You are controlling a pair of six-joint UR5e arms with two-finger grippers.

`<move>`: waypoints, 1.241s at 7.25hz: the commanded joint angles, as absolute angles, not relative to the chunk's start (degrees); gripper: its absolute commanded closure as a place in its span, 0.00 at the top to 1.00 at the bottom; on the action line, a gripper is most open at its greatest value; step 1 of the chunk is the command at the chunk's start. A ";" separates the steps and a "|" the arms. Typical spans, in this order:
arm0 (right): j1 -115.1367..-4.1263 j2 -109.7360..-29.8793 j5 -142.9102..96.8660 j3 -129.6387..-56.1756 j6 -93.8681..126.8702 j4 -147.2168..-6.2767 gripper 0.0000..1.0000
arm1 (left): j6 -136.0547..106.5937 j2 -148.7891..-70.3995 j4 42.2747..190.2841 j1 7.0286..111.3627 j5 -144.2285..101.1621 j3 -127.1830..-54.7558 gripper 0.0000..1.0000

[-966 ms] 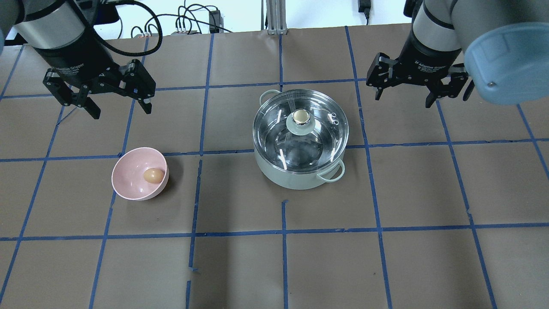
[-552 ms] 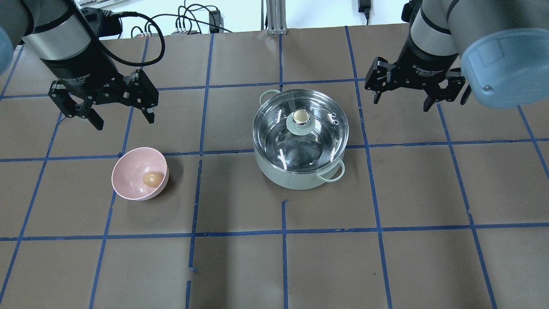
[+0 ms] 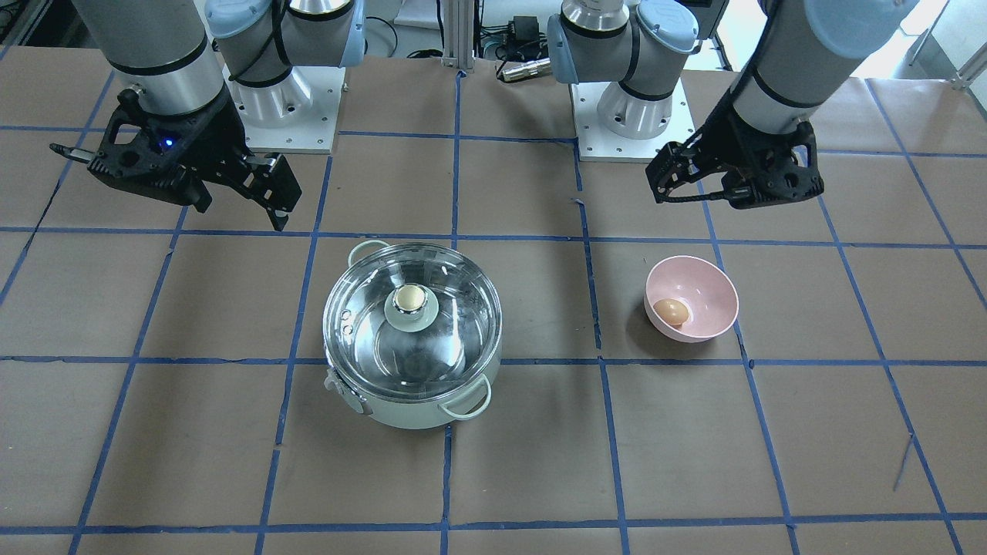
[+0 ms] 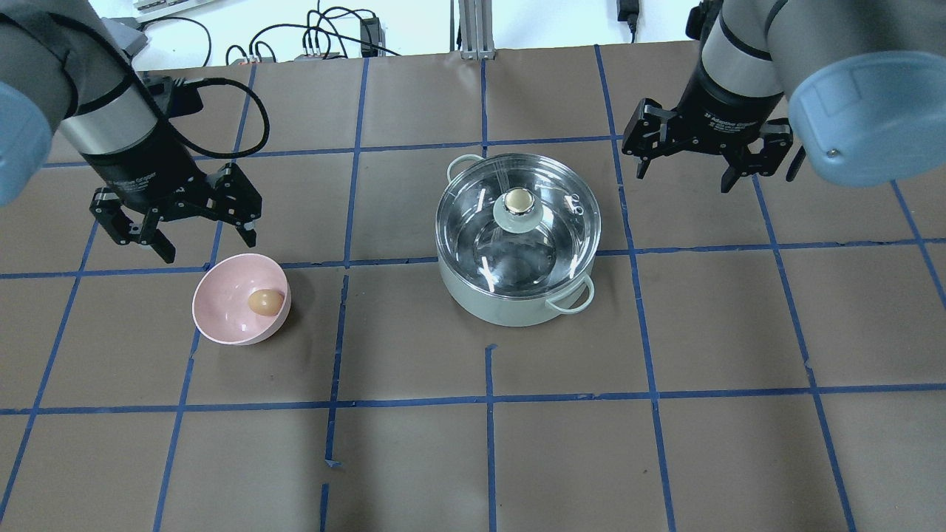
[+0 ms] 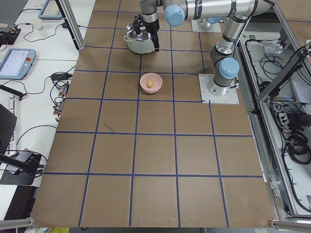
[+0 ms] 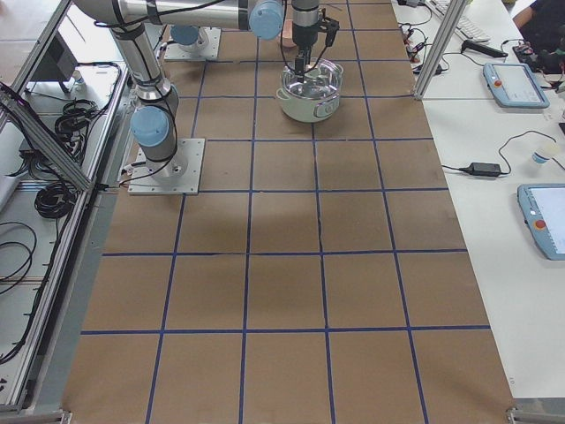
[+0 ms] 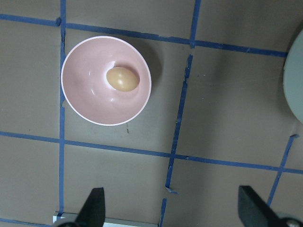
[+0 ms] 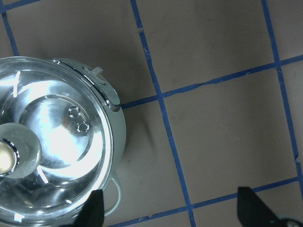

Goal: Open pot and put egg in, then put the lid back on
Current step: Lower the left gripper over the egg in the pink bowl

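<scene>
1. Overhead: the pot (image 4: 510,309) stands near the middle of the tabletop (image 4: 473,458) with the lid (image 4: 517,209) seated on it. The egg (image 4: 264,301) lies in a pink bowl (image 4: 222,314), well to the pot's left. The left gripper (image 4: 210,250) hovers just behind the bowl, fingers spread and empty. The right gripper (image 4: 684,179), also spread and empty, hangs behind and to the right of the pot, touching nothing.
2. Front-facing: the lid sits level on the pot, and the egg rests off-centre in the bowl.
3. Left wrist: bowl and egg show ahead of two wide-apart fingertips.
4. Right wrist: the lidded pot fills the left side, and the fingertips stand wide apart over bare tabletop.
5. Side views: both grippers are raised above the tabletop.
</scene>
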State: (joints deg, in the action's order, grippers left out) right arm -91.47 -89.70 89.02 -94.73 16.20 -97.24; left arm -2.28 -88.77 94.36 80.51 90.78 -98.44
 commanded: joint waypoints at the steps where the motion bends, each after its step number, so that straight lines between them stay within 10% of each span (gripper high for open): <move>1: -91.49 -88.86 86.13 -94.57 16.17 -97.38 1.00 | 5.31 -89.99 80.68 76.82 90.79 -108.23 1.00; 9: -91.41 -88.42 86.22 -94.75 14.77 -98.09 1.00 | 9.85 -100.63 48.87 73.48 89.91 -120.50 1.00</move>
